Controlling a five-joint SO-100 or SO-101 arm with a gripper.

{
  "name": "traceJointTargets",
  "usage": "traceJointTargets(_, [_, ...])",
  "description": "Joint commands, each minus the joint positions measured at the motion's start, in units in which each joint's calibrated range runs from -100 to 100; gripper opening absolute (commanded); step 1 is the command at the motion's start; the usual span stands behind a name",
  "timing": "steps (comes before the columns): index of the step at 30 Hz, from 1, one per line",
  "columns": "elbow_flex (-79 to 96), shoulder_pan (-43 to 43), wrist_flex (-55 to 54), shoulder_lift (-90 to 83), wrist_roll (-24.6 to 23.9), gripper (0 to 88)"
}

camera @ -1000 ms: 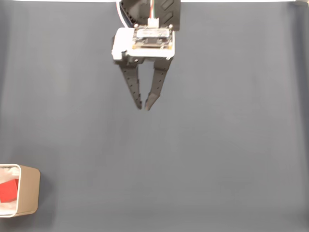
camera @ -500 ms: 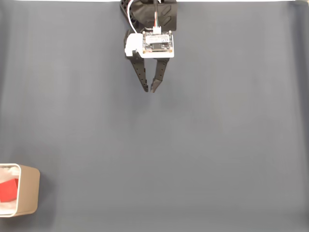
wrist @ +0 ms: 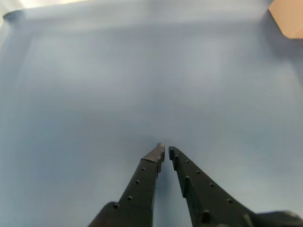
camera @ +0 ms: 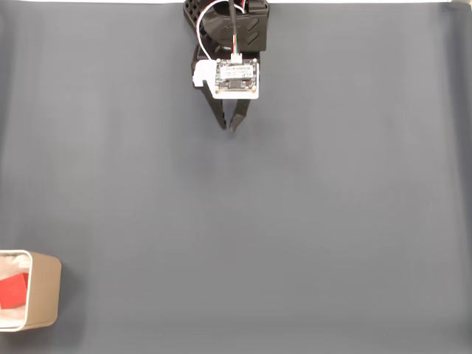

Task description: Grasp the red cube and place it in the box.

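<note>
Fixed view, box (camera: 46, 289) cropped, red cube (camera: 13, 290) half-hidden

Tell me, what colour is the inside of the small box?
White, seen best in the fixed view: the small tan cardboard box.

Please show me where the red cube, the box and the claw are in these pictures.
red cube (camera: 12, 291): fixed view, on its red top face inside the box.
box (camera: 45, 290): fixed view, on its tan outer wall.
claw (wrist: 165, 151): wrist view, midway between its two nearly touching tips.
</note>
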Motion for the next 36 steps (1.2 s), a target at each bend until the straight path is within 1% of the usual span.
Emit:
traceJointTargets(1, [0.81, -1.26, 6.81, -1.82, -1.42, 0.0])
traceJointTargets(5, [0.81, -1.55, 11.57, -2.17, -1.81, 0.0])
traceJointTargets(12, [0.81, -1.33, 18.54, -2.17, 0.2, 0.0])
traceJointTargets(18, [0.81, -1.19, 18.7, -2.17, 1.12, 0.2])
traceJointTargets(36, [0.81, -1.19, 18.7, -2.17, 0.93, 0.4])
